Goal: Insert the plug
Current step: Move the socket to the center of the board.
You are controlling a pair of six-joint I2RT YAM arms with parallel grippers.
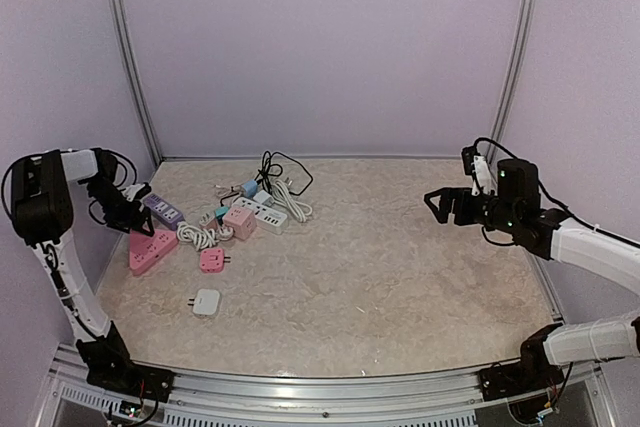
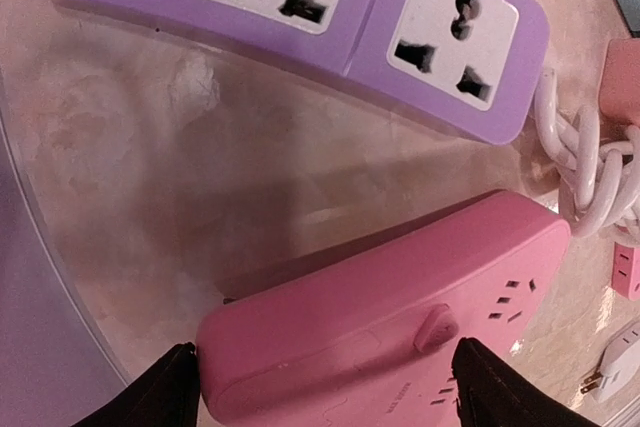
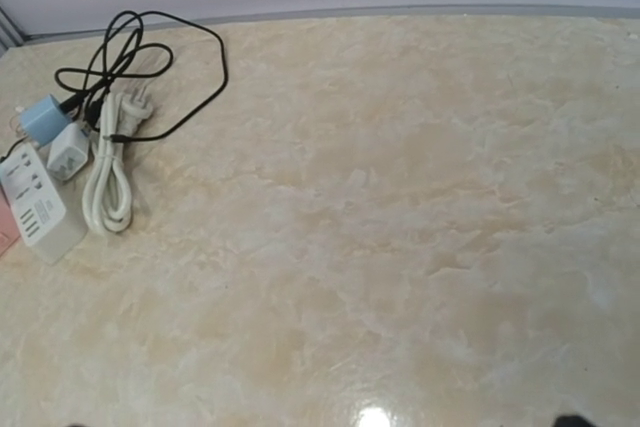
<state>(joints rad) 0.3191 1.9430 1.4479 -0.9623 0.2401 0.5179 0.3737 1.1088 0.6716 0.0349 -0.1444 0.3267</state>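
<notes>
Top view: left claw (image 1: 135, 227) is down at the left edge of the counter (image 1: 400, 277), over the pink strip (image 1: 150, 250). Purple strip (image 1: 163, 212) sits just behind it. Right claw (image 1: 435, 207) is spread, empty, well apart on the right. White plug (image 1: 206, 302) lies alone nearer the bases, prongs pointing left. My guess is that's the one to insert.

Left wrist: claw spread astride the pink strip, fingertips (image 2: 160, 392) at its flanks. Can't tell if they touch. Purple strip's two sockets are bare. Plug is in the bottom-right corner.

Right wrist: own claw barely in frame. Black cable (image 3: 150, 57) and white cord (image 3: 108, 182) show, not the lone plug.

Handling, judged: plug is light, rigid, glossy, likely slippery. Pinch the flat body sides, clear of the prongs. Strip is light and may skate on the counter, so brace it. No containers.
</notes>
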